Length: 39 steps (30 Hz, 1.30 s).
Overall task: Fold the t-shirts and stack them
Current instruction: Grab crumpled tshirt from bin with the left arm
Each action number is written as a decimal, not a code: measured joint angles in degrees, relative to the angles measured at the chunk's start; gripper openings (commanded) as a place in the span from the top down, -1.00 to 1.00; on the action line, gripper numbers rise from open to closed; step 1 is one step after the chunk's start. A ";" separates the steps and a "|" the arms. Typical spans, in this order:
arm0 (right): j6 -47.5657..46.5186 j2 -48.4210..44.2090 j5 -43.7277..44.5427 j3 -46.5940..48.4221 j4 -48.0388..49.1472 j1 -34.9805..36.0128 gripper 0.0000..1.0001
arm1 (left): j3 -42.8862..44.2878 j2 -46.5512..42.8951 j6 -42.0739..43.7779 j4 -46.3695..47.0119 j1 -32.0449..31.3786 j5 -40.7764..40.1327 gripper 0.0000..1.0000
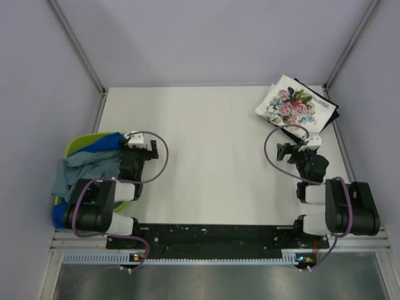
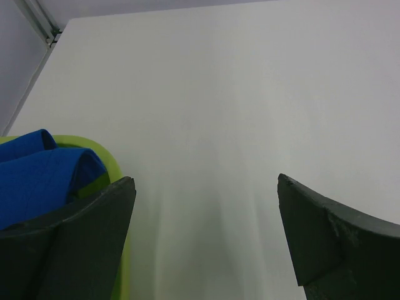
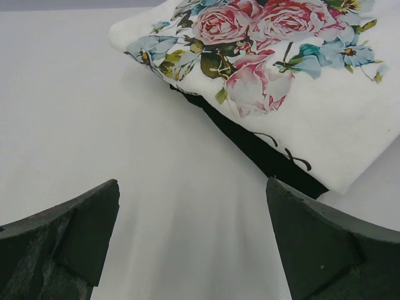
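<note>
A folded white floral t-shirt [image 1: 292,105] lies on a folded black t-shirt [image 1: 330,106] at the table's far right; both show in the right wrist view, the floral one [image 3: 294,75] over the black one [image 3: 262,147]. A royal blue t-shirt [image 1: 100,145] and a grey-blue t-shirt [image 1: 84,167] lie bunched in the lime-green tray [image 1: 74,147] at the left. The blue one shows in the left wrist view [image 2: 37,178]. My left gripper [image 1: 139,139] is open and empty beside the tray. My right gripper [image 1: 299,139] is open and empty, just short of the stack.
The white table [image 1: 206,156] spreads between the arms. Metal frame posts [image 1: 78,47] rise at the back corners, with walls on both sides. The tray rim [image 2: 106,162] sits close to my left finger.
</note>
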 measured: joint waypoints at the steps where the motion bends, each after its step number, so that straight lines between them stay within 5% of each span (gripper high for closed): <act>1: 0.00 0.00 0.00 0.00 0.00 0.00 -0.97 | 0.00 0.00 0.02 0.00 0.00 0.00 -0.97; 7: 0.39 -1.03 1.66 -0.04 -0.92 0.02 -0.97 | 0.00 0.00 0.00 0.00 0.00 0.00 -0.98; 11: 1.16 -11.50 3.87 0.81 -10.27 0.02 -0.97 | 1.33 -0.37 0.15 -3.21 0.00 0.74 -0.98; 22: 8.83 -23.47 -9.79 22.36 -32.50 0.24 -0.93 | 38.88 -8.57 8.48 -56.98 0.04 17.16 -0.89; 28: 12.17 -27.98 -19.26 29.97 -43.04 3.06 -0.89 | 58.12 -10.34 15.54 -88.00 1.14 12.48 -0.96; 39: 11.85 -28.37 -29.70 32.74 -55.78 11.87 -0.86 | 50.03 -16.00 30.97 -112.08 31.28 3.37 -0.84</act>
